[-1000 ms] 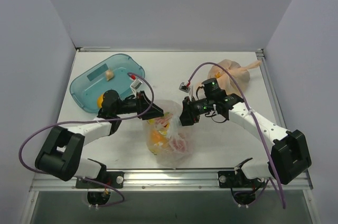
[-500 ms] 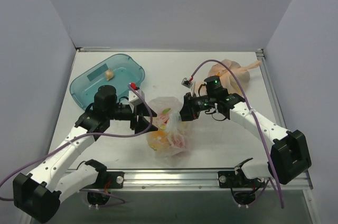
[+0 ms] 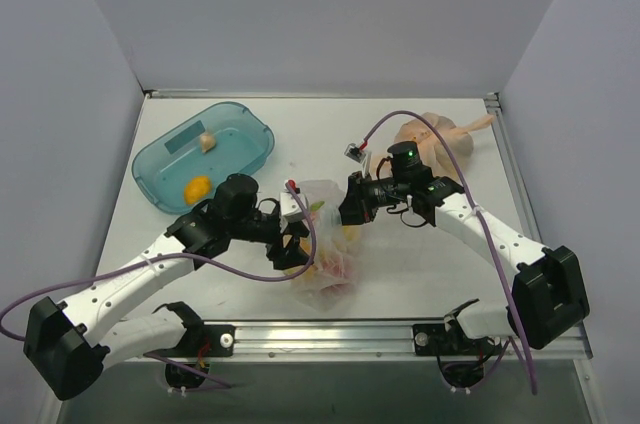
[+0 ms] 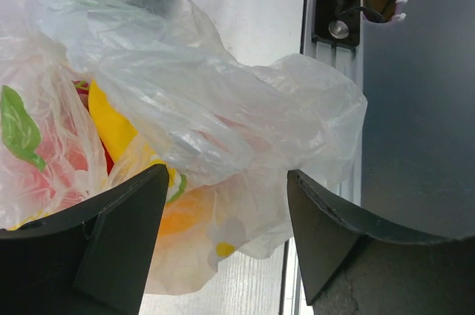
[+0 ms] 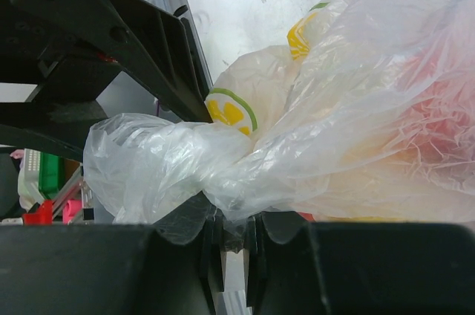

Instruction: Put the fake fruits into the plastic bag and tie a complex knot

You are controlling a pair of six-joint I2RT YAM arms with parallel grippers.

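Fake fruits [image 4: 111, 123] are showing through the plastic bag [image 3: 335, 289], which is thin, clear and very crinkly. Yellow, orange, red and a bit of green are shining through its skin. A round slice [image 5: 230, 111] with a green rim and a yellow middle is pressing against the inside. The bag is sitting on the table [image 3: 420, 264] around the middle, close to the near edge, between the two arms. Its top is being bunched into a tight neck [image 5: 223, 174], and a loose puffy end [image 5: 130, 166] is sticking out to one side. It is too hard to tell if this is a real knot.

The right gripper [image 5: 223, 237] is pinching that neck, with its jaws squeezed almost together on the plastic. The left gripper [image 4: 226, 177] is standing wide open at the bag's left side. The bag is sitting just in front of its spread fingers [image 4: 111, 241], and they are gripping nothing.

One orange fruit [image 3: 197, 187] is lying in the teal tray [image 3: 250, 124] at the far left. A peach-orange bag [image 3: 440, 134] is lying at the far right, well apart.
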